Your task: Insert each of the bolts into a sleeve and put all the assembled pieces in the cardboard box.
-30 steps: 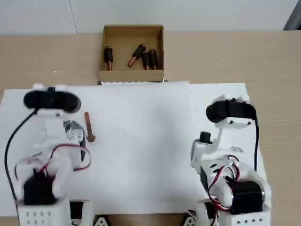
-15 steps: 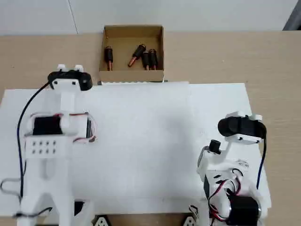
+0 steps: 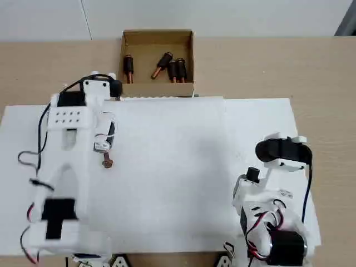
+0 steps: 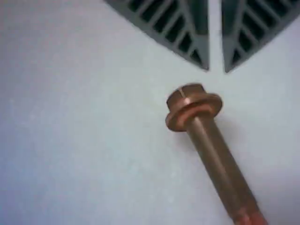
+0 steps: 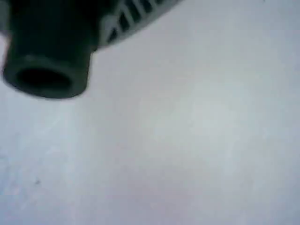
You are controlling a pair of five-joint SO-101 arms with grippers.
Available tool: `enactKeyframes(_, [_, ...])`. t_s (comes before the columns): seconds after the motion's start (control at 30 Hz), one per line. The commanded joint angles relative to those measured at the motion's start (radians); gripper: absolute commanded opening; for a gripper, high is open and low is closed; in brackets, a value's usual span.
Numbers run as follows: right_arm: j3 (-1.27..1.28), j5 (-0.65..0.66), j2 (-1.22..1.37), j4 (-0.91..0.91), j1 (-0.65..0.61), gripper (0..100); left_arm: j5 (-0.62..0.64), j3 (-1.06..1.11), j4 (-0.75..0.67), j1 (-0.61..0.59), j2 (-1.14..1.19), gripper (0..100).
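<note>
On white paper point(image 3: 183, 167), coppery flanged bolt point(image 4: 206, 140) by barely parted left tool point(image 4: 216, 70); right tool point(image 3: 249, 181) clamped on black tubular sleeve point(image 5: 47, 61).

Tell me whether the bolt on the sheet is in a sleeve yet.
Not yet: the bolt lies flat and bare on the white sheet; the right gripper holds the sleeve far off.

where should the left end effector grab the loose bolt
Grip the bolt by its bare shank just behind the flanged head, from above, straddling it: it lies flat on the white sheet, so only its sides are free.
</note>
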Motion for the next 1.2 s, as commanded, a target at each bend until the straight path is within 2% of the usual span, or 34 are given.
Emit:
enactKeyframes(0.0, [-0.008, 0.015, -0.007, -0.028, 0.010, 0.3, -0.011, -0.091, 0.020, -0.006, 0.069, 4])
enactKeyframes(0.1, [-0.008, 0.015, -0.007, -0.028, -0.004, 0.3, -0.011, -0.116, 0.015, -0.006, 0.112, 8])
enactKeyframes(0.4, [-0.006, 0.012, -0.007, -0.030, -0.059, 0.3, -0.014, -0.147, 0.012, -0.006, 0.239, 9])
enactKeyframes(0.7, [-0.006, 0.012, -0.007, -0.030, -0.059, 0.3, -0.014, -0.147, -0.071, -0.044, 0.324, 9])
enactKeyframes(0.83, [-0.006, 0.012, -0.005, -0.031, -0.059, 0.3, -0.014, -0.143, -0.069, -0.049, 0.376, 8])
enactKeyframes(0.97, [-0.005, 0.011, -0.005, -0.031, -0.059, 0.3, -0.014, -0.145, -0.066, -0.041, 0.400, 0])
enactKeyframes(1.17, [-0.005, 0.011, -0.005, -0.031, -0.059, 0.3, -0.009, -0.148, -0.066, -0.041, 0.321, 0])
